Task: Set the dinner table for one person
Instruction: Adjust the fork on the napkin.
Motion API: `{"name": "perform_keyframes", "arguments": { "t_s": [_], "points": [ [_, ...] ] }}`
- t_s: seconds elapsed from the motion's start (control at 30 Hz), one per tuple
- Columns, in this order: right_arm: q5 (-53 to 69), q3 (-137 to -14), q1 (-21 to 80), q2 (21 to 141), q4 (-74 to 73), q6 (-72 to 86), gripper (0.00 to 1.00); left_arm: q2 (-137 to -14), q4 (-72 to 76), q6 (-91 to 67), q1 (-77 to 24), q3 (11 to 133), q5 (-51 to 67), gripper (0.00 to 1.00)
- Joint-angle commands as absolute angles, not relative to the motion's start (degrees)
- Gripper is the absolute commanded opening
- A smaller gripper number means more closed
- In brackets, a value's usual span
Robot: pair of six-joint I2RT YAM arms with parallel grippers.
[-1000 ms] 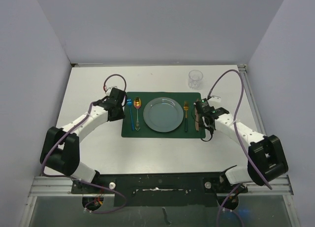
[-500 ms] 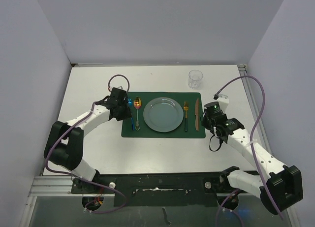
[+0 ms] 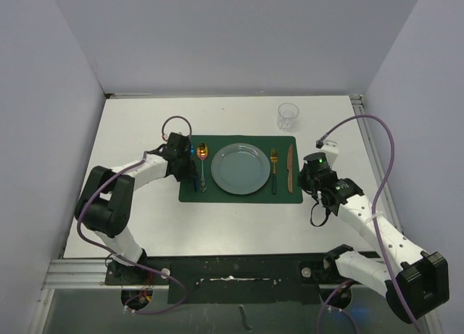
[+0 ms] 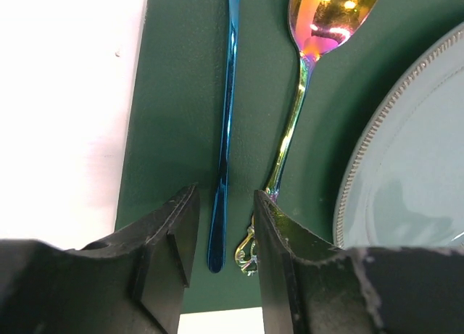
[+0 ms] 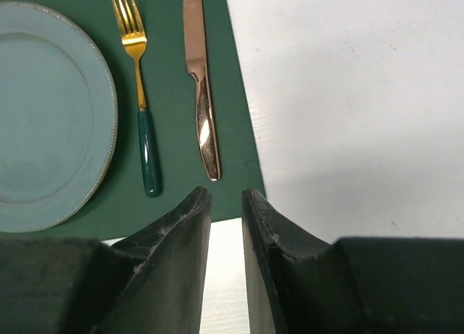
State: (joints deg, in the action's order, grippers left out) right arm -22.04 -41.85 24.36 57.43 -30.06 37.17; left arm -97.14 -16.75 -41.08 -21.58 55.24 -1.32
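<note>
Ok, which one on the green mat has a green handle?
The fork beside the plate: gold prongs, dark green handle. The knife is coppery, the spoon rainbow-gold, the thin piece blue.

Plate [image 3: 240, 168] on placemat [image 3: 239, 197] on dinner table [image 3: 232, 225]

The top camera sits high over the near edge, looking down on the whole bench [image 3: 217, 225]. The left wrist camera peers close past the left claw [image 4: 223, 207] at the placemat's [image 4: 181, 95] left edge. The right one looks past the right claw [image 5: 226, 203] at its right edge. All three catch the plate [image 3: 240, 168].
</note>
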Motion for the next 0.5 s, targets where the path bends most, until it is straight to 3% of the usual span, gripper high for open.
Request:
{"name": "perform_keyframes", "arguments": {
  "t_s": [0.0, 0.47],
  "points": [
    [-23.07, -41.49, 24.4, 58.21, -28.21, 36.3, 0.26, -98.11, -13.97, -41.81, -21.18, 58.75, -3.31, 0.33],
    [-23.55, -41.84, 24.14, 61.62, -26.91, 35.51, 0.25, -103.41, -21.62, -38.37, -22.22, 68.53, -9.7, 0.28]
  ]
}}
